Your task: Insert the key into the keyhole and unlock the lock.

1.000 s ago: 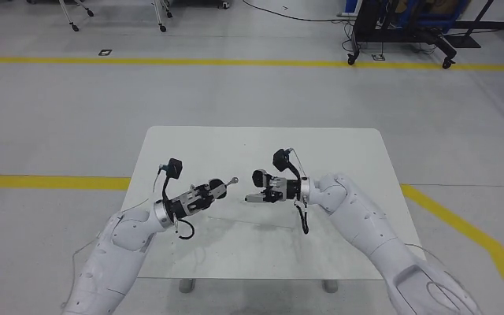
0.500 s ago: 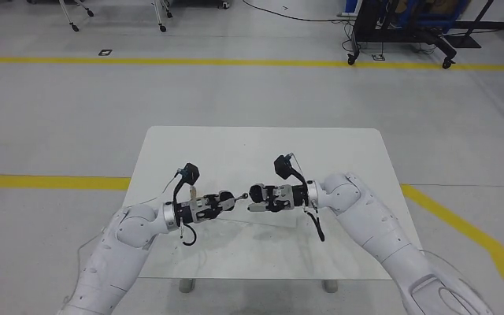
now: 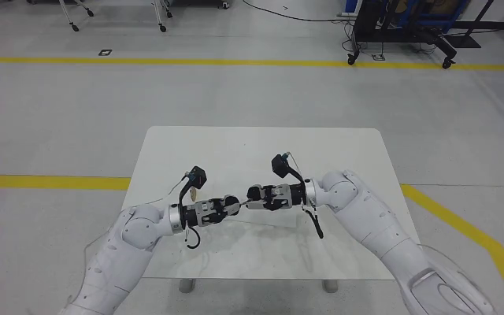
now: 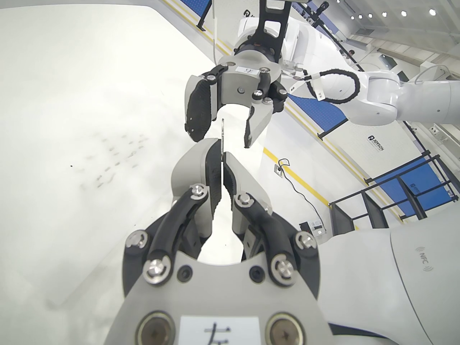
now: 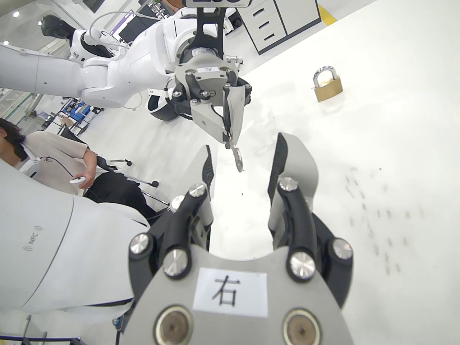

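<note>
Brass padlock [image 5: 327, 86] resting on white table [image 5: 395, 73], shackle shut, well apart from both grippers. Slim metal key [image 5: 237, 157] pinched tight in left gripper [image 4: 222, 156], held above the table. Right gripper [image 5: 244, 143] spread wide around key's round head, gripping nothing. Early in the task, by the look of it. Probably mid hand-over: key lifted, but insertion and turning not yet begun.

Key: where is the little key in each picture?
Top view: the key is a tiny sliver mid-picture, between the two arms' tips.
Left wrist view: the key shows edge-on, a thin strip sticking out of the left gripper.
Right wrist view: the key pokes from the far gripper's fingertips, between the near open fingers.
Shared landmark: the left gripper, shut on the key, tip to tip with the open right gripper.
</note>
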Motion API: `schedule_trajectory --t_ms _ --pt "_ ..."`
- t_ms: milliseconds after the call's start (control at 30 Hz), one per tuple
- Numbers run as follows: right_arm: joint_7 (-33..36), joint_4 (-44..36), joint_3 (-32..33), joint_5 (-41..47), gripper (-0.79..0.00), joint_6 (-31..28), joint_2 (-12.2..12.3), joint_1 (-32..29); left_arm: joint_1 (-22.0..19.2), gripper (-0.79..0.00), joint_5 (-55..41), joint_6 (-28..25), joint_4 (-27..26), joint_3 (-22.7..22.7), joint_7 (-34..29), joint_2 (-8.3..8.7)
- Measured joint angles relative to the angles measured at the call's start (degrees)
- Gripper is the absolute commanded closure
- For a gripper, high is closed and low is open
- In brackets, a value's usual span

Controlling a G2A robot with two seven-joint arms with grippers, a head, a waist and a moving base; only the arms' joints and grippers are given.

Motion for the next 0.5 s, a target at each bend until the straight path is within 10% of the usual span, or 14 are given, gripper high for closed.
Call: schedule_trajectory --t_ms 100,300,333,367,500 --pt "-0.1 0.2 -0.4 0.4 0.000 0.0 0.0 0.1 -0.1 0.000 0.4 0.1 0.0 0.2 0.4 0.10" --pt "-0.2 0.6 -1.1 1.1 0.000 -0.3 0.1 0.5 -0.1 0.000 0.7 -0.2 0.0 0.3 1.4 0.32" --pt "-0.3 0.6 -1.2 1.2 0.000 -0.3 0.1 0.5 -0.1 -0.099 0.9 -0.2 -0.2 0.3 1.5 0.37" --pt "-0.5 0.6 -1.2 1.2 0.000 -0.4 0.2 0.6 -0.1 -0.705 1.1 -0.3 -0.3 0.3 1.7 0.41" --pt "-1.5 0.6 -0.9 1.0 0.000 -0.6 0.4 0.7 0.1 -0.785 1.4 -0.2 -0.4 -0.1 2.7 0.61"
